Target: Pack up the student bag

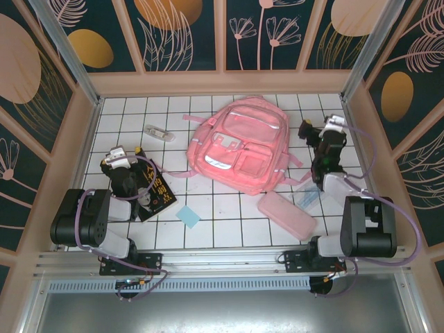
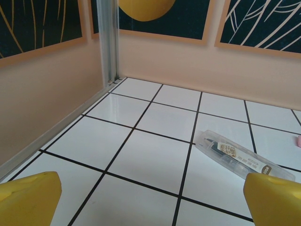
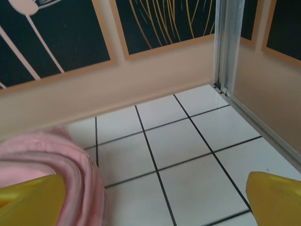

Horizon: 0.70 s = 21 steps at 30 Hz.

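The student bag (image 1: 239,146), a large pink backpack with translucent front pockets, lies flat in the middle of the tiled floor. My left gripper (image 1: 123,152) is at the left, well apart from the bag, open over bare tiles (image 2: 153,207) with its yellow fingertips (image 2: 29,197) wide apart. My right gripper (image 1: 319,132) is just off the bag's right side, also open (image 3: 155,207) and holding nothing. The bag's pink fabric (image 3: 56,155) shows at the left edge of the right wrist view, beside the left yellow fingertip (image 3: 30,200).
A clear pen case (image 1: 159,132) (image 2: 242,157) lies left of the bag. A black book (image 1: 154,194) and a blue note (image 1: 188,217) sit near the left arm. A pink pencil case (image 1: 286,213) and a clear packet (image 1: 307,198) lie front right. Walls enclose the floor.
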Available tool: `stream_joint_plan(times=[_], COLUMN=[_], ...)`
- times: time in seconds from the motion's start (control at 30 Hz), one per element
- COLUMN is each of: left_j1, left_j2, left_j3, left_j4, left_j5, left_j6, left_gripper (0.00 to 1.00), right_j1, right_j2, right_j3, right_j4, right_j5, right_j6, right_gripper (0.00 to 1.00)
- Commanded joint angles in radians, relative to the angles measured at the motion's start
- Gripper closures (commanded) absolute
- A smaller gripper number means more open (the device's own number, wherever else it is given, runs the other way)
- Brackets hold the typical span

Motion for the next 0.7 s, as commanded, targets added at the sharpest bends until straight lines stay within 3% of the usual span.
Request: stream_joint_plan(times=[0.0,0.07,0.2,0.27,0.4,0.53,0.67], left_j1=[-0.001,-0.001,-0.005,-0.017,-0.067,-0.150,-0.197], left_j2=[-0.007,-0.059,-0.136,-0.142,-0.127,-0.085,-0.040], left_j3=[0.014,0.050,0.278,0.335,0.472,0.524,0.493], left_j4=[0.012,-0.106,-0.606,-0.691,-0.905,-1.018,-0.977], left_j5=[0.030,0.001,-0.027,0.008,0.054,0.102,0.235], left_j6=[0.026,0.014,-0.100,-0.162,-0.424,-0.629,-0.773], left_gripper=[0.01,0.01,0.01,0.02,0.01,0.01,0.02], right_j1=[-0.012,-0.020,-0.038,-0.039,-0.042,-0.038,-0.009], right_j2=[0.030,0.066,0.177,0.225,0.309,0.392,0.416], right_j3=[0.142,0.224,0.394,0.441,0.500,0.558,0.524], right_j4=[-0.334,-0.434,-0.628,-0.654,-0.649,-0.670,-0.660], right_j5=[-0.059,-0.128,-0.240,-0.305,-0.362,-0.471,-0.528], right_j6=[0.133,0.176,0.266,0.278,0.300,0.307,0.319], right_gripper=[0.01,0.01,0.01,0.01,0.01,0.01,0.01])
